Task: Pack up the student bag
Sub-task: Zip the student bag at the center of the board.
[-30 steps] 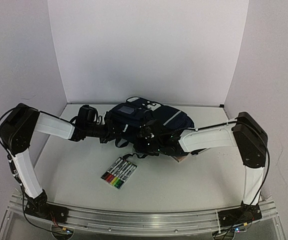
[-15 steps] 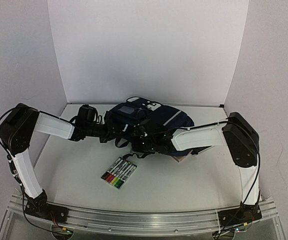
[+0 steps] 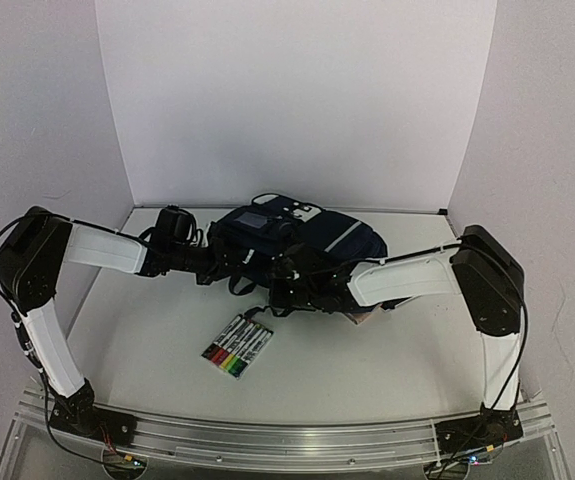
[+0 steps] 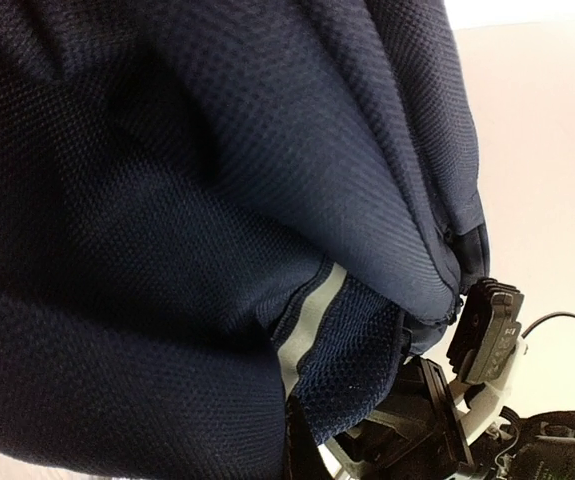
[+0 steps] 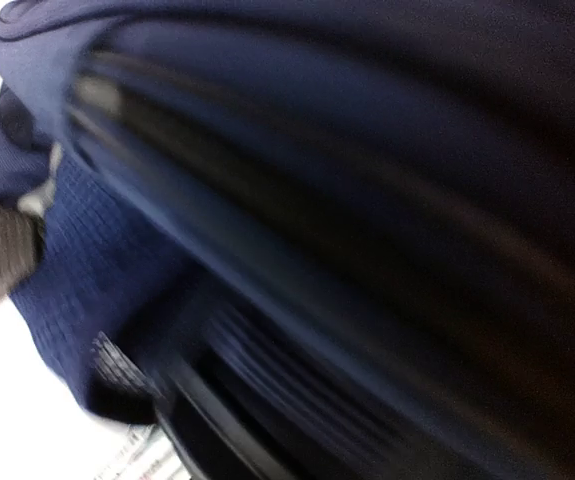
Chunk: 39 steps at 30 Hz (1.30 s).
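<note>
L pincer (image 3: 233,264) pressed together, backpack (image 3: 332,236) right up against it. R pincer (image 3: 279,279): can't tell, view blurred; marker pack (image 3: 237,347) near it, toward bases.

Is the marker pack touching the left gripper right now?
Apart. The top view shows bare table between the marker pack and the left gripper.

Blurred student bag (image 5: 367,150) overfills the frame, hiding right jaws.

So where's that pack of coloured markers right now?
In the overhead view the marker pack lies flat on the white table, a little left of centre, on the near side of the navy student bag.
</note>
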### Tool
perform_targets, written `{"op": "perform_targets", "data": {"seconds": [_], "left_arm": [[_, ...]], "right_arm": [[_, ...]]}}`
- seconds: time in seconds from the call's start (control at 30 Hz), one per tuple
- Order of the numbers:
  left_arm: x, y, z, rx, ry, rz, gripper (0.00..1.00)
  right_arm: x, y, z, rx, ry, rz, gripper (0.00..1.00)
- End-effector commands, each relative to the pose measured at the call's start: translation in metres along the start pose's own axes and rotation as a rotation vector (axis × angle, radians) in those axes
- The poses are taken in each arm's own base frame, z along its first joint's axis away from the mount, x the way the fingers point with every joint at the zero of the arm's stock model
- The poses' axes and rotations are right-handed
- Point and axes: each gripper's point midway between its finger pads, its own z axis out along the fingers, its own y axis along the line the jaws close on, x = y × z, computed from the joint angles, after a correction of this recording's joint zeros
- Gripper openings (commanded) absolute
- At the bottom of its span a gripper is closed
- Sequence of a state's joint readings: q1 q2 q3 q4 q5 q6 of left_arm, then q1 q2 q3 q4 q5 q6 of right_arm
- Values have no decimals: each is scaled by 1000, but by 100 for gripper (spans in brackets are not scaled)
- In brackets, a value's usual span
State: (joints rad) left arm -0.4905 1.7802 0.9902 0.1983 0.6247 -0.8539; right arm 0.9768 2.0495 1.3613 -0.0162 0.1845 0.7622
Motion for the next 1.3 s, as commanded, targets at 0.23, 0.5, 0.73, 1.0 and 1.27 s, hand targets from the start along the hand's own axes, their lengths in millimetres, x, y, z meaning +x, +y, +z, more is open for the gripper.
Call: {"op": "perform_targets", "data": {"seconds": [0.23, 0.5, 0.73, 1.0, 1.27], "left_arm": [[-66, -30, -60, 44, -200, 81, 0], [-83, -6, -87, -19, -261, 66, 0], [-113, 33, -122, -44, -310, 66, 0], [-144, 44, -130, -55, -315, 180, 17], [-110, -20, -161, -309, -421, 549, 70]], "right_arm": [[-2, -56, -48, 144, -31, 23, 0], [5, -62, -59, 135, 4, 15, 0], [13, -64, -62, 84, 81, 35, 0], [13, -14, -50, -167, 163, -69, 0], [1, 32, -65, -415, 115, -170, 0]]}}
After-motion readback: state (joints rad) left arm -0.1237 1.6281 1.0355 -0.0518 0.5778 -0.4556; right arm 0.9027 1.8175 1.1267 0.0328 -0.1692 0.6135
